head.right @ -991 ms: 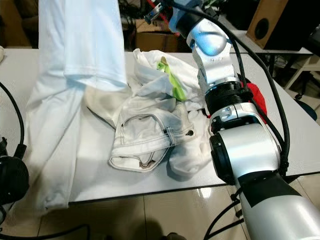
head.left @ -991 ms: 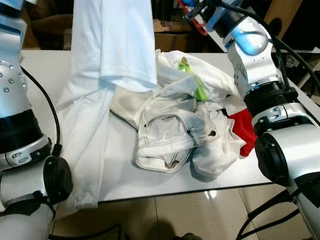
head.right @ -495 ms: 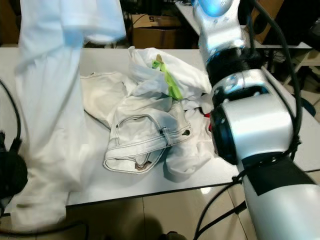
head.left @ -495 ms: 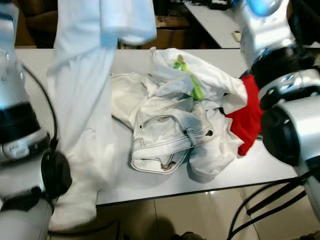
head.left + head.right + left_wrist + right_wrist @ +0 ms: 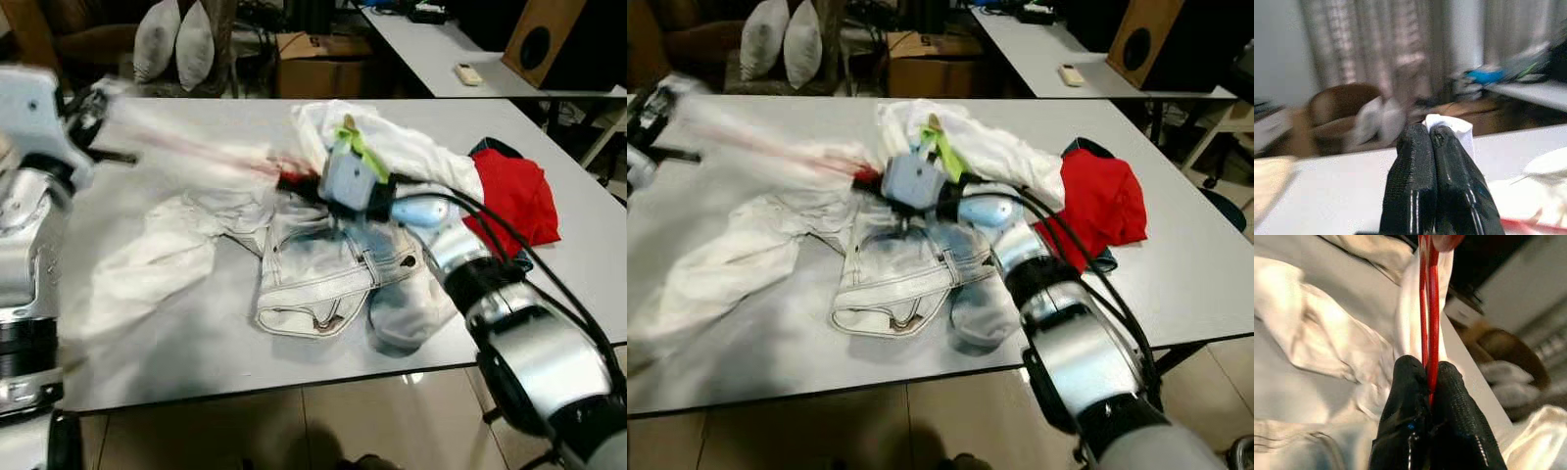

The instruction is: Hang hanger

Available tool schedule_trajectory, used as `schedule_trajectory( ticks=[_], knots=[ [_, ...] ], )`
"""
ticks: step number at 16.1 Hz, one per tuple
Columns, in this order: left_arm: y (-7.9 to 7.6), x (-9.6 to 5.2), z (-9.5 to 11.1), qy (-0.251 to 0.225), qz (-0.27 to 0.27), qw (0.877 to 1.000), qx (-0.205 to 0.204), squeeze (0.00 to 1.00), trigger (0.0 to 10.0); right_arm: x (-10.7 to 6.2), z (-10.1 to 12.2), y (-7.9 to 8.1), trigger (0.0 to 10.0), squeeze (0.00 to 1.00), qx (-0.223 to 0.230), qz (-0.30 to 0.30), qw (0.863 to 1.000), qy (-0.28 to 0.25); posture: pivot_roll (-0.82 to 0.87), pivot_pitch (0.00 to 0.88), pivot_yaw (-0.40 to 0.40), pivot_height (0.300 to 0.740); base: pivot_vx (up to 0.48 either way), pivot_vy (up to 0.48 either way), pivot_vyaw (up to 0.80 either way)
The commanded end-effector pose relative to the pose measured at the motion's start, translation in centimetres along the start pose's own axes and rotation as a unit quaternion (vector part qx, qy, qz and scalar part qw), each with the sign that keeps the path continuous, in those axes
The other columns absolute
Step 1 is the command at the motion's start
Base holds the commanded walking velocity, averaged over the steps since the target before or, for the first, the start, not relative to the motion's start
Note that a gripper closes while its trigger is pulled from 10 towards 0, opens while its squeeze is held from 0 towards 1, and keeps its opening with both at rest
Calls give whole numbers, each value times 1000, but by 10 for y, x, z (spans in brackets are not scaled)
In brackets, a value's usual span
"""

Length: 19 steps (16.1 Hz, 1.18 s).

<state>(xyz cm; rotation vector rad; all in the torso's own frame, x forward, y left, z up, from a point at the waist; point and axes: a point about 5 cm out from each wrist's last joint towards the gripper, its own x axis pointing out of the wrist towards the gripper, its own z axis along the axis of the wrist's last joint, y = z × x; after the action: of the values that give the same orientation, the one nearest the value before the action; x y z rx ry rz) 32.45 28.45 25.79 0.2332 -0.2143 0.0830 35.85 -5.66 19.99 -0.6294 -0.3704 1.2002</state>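
Observation:
A red hanger (image 5: 211, 157) runs blurred inside a white shirt (image 5: 147, 259) that lies stretched and crumpled over the left part of the grey table (image 5: 196, 343). My right gripper (image 5: 292, 180) reaches in low over the clothes pile and is shut on the hanger (image 5: 1428, 308); its fingertips (image 5: 1413, 369) pinch the red wire. My left gripper (image 5: 90, 102) is at the far left above the table, shut on a fold of the white shirt (image 5: 1452, 128).
Beside the shirt lies a pile: white jeans (image 5: 323, 284), a white garment with a green strip (image 5: 358, 145) and a red garment (image 5: 514, 196). Behind the table are two pillows (image 5: 178, 41), a cardboard box (image 5: 318, 57), a second table with a remote (image 5: 468, 73) and a speaker (image 5: 537, 39).
The shirt hung high in front of me earlier. Both arms have come down, and the shirt now lies on the table with the hanger nearly level. The picture has not shifted.

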Motion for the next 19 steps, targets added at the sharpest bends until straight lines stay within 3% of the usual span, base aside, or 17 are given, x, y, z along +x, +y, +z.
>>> schedule_trajectory(
  ticks=[1, 2, 3, 4, 5, 6, 7, 8, 9, 11, 14, 16, 18, 19],
  knots=[
    [10, -2, -5, 14, 37, 998, 54, 0, 10000, -8, 3, 6, 10000, 0, 4, 35, 999, -8, -52, 0, -27, 740, 0, 0, 0],
    [15, -4, -11, 31, 49, 995, 86, 0, 10000, -16, 5, 12, 10000, 0, 13, 56, 998, -10, -55, 0, -23, 740, 0, 0, 0],
    [16, -6, -15, 40, 48, 994, 90, 0, 10000, -21, 7, 14, 10000, 0, 13, 63, 998, -11, -59, 0, -14, 740, 0, 0, 0],
    [12, -11, -24, 63, 14, 994, 85, 0, 10000, -33, 14, 16, 10000, 0, 21, 71, 997, -14, -59, 0, -14, 740, 0, 0, 0],
    [-1, -19, -38, 112, -62, 989, 74, 0, 10000, -42, 21, 17, 10000, 0, 29, 72, 997, -20, -60, 0, -7, 740, 0, 0, 0],
    [-28, -39, -57, 173, -205, 961, 69, 0, 10000, -50, 30, 15, 10000, 0, 45, 61, 997, -33, -60, 0, -2, 740, 0, 0, 0],
    [-51, -64, -68, 231, -315, 920, 36, 145, 10000, -60, 41, 12, 10000, 0, 61, 36, 996, -46, -65, 0, 4, 740, 0, 0, 0],
    [-60, -80, -71, 266, -365, 891, 47, 1000, 10000, -69, 48, 8, 10000, 0, 68, 1, 996, -51, -66, 0, 4, 740, 0, 0, 0],
    [-61, -83, -72, 274, -371, 885, 54, 1000, 10000, -72, 49, 8, 10000, 0, 69, -9, 996, -49, -66, 0, 3, 740, 0, 0, 0],
    [-49, -92, -57, 297, -440, 841, 102, 1000, 10000, -88, 55, 20, 10000, 0, 88, -52, 994, -24, -77, 0, 17, 740, 0, 0, 0],
    [-28, -90, -33, 303, -493, 804, 139, 1000, 10000, -106, 55, 31, 10000, 0, 121, -101, 987, 17, -78, 0, 23, 740, 0, 0, 0],
    [-18, -82, -19, 289, -487, 814, 128, 1000, 10000, -114, 53, 34, 10000, 0, 162, -149, 975, 25, -69, 0, 18, 740, 0, 0, 0],
    [-11, -73, -1, 228, -477, 846, 74, 1000, 10000, -115, 51, 37, 10000, 0, 194, -199, 960, 28, -67, 0, 14, 740, 0, 0, 0],
    [-6, -71, 1, 226, -469, 850, 82, 1000, 10000, -116, 49, 42, 10000, 0, 224, -209, 951, 34, -66, 0, 7, 740, 0, 0, 0]
  ],
)
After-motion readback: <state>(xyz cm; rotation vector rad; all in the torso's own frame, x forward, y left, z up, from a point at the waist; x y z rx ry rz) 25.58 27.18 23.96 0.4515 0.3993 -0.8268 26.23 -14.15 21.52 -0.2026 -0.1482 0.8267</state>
